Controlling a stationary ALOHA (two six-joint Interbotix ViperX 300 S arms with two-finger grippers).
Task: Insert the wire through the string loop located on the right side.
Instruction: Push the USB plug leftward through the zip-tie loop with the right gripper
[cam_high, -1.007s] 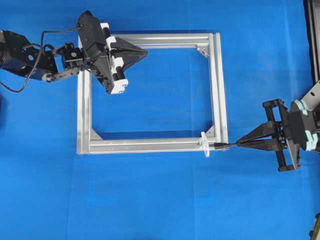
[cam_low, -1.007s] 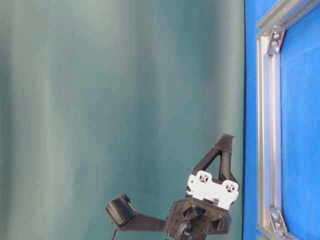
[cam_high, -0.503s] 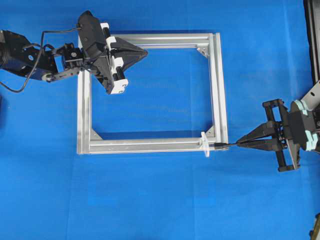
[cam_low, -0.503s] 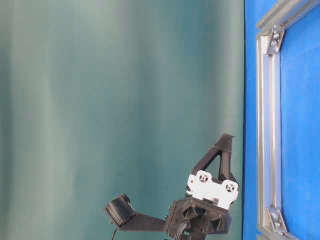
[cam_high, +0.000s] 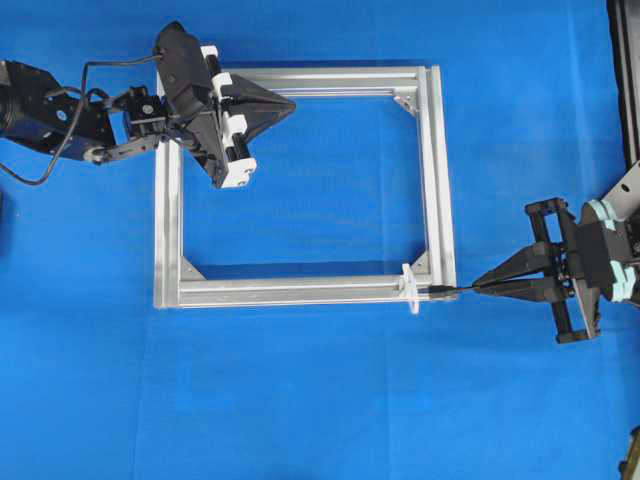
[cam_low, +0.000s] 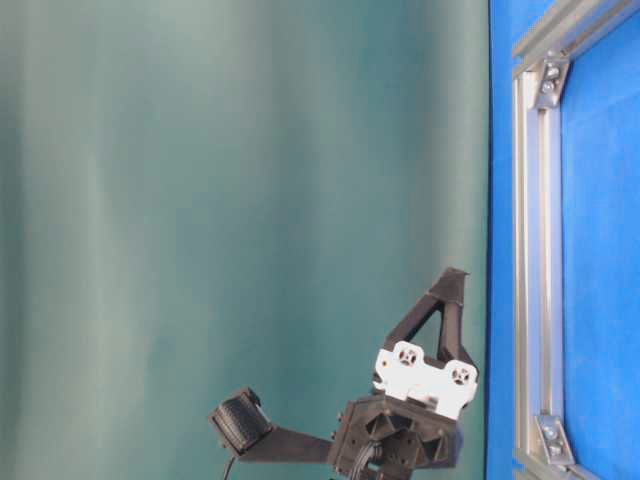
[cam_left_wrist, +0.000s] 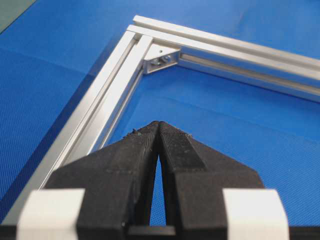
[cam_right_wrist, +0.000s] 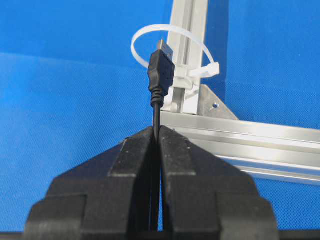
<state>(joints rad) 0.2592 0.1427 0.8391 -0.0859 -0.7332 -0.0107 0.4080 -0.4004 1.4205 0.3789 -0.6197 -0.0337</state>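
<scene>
The wire (cam_right_wrist: 161, 70) is a thin black cable ending in a small rectangular plug. My right gripper (cam_right_wrist: 158, 131) is shut on it just behind the plug. The plug's tip sits right at the mouth of the string loop (cam_right_wrist: 170, 32), a whitish band standing up from the silver frame (cam_right_wrist: 240, 135). From overhead, the right gripper (cam_high: 476, 286) is just right of the frame's near right corner. There the wire (cam_high: 440, 291) points left at the string loop (cam_high: 410, 288). My left gripper (cam_high: 291, 103) hovers shut and empty over the frame's far left part, and its closed fingertips (cam_left_wrist: 159, 126) meet above the blue mat.
The rectangular aluminium frame (cam_high: 436, 170) lies flat on the blue mat with corner brackets (cam_left_wrist: 161, 56) inside. Its long rail (cam_low: 530, 250) shows at table level, with the left gripper (cam_low: 455, 275) raised above it. Open mat surrounds the frame.
</scene>
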